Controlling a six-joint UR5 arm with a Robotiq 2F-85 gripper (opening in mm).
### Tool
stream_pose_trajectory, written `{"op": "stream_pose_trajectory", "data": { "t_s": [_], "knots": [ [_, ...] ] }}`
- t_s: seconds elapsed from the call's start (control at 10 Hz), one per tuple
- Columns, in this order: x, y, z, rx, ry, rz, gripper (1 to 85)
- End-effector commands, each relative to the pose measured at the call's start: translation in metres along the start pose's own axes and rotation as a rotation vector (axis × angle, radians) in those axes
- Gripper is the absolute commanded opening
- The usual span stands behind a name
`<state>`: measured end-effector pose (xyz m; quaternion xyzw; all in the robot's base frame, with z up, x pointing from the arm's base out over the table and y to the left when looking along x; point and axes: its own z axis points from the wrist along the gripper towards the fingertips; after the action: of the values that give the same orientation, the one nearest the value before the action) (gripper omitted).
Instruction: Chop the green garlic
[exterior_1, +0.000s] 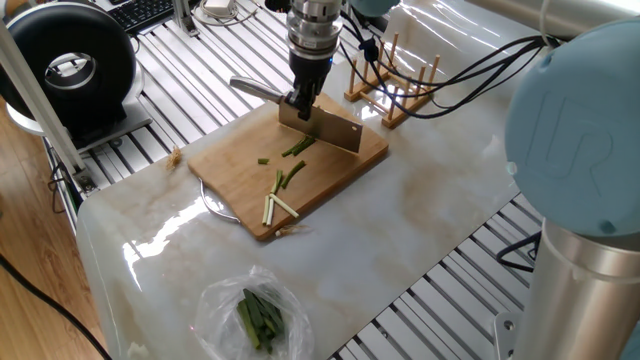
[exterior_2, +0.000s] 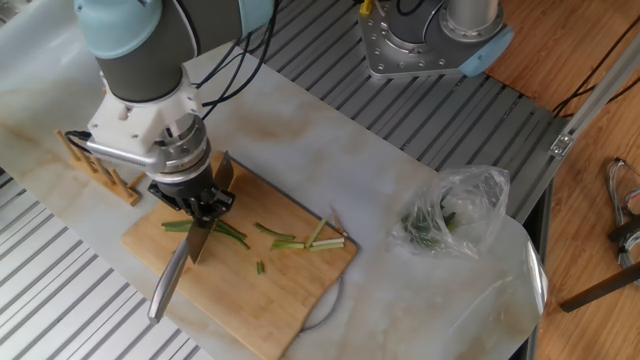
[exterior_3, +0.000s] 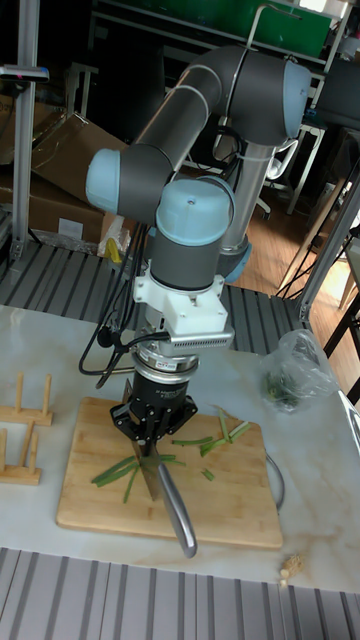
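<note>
My gripper (exterior_1: 301, 101) (exterior_2: 201, 207) (exterior_3: 152, 428) is shut on a steel knife (exterior_1: 324, 128), pointing straight down over the far part of the bamboo cutting board (exterior_1: 225, 158) (exterior_2: 292, 292) (exterior_3: 235, 512). The knife's handle (exterior_2: 168, 288) (exterior_3: 178, 515) sticks out sideways. Its blade stands across a green garlic stalk piece (exterior_1: 297, 148) (exterior_2: 232, 233) (exterior_3: 128, 469). More green garlic lies cut on the board: green bits (exterior_1: 290, 177) (exterior_2: 276, 233) (exterior_3: 212, 442) and pale white sticks (exterior_1: 276, 207) (exterior_2: 322, 240) near the board's edge.
A clear plastic bag of dark green leaves (exterior_1: 256, 316) (exterior_2: 449, 214) (exterior_3: 291, 376) lies on the marble top beyond the board. A wooden rack (exterior_1: 394, 84) (exterior_2: 96, 166) (exterior_3: 20, 421) stands beside the board. A black round device (exterior_1: 68, 64) sits off the table's corner.
</note>
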<state>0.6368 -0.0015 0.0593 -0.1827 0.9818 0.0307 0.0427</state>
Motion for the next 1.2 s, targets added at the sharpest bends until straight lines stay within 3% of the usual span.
{"op": "stream_pose_trajectory", "data": {
  "t_s": [0.0, 0.2, 0.6, 0.8, 1.1],
  "knots": [
    [-0.002, 0.004, -0.004, -0.017, -0.010, 0.009, 1.3],
    [0.000, 0.006, -0.020, -0.024, 0.010, 0.007, 1.3],
    [-0.005, 0.010, -0.020, -0.018, -0.016, 0.020, 1.3],
    [-0.010, 0.020, -0.043, -0.020, -0.028, 0.031, 1.3],
    [-0.011, 0.030, -0.079, 0.025, -0.022, 0.061, 1.3]
  ]
}}
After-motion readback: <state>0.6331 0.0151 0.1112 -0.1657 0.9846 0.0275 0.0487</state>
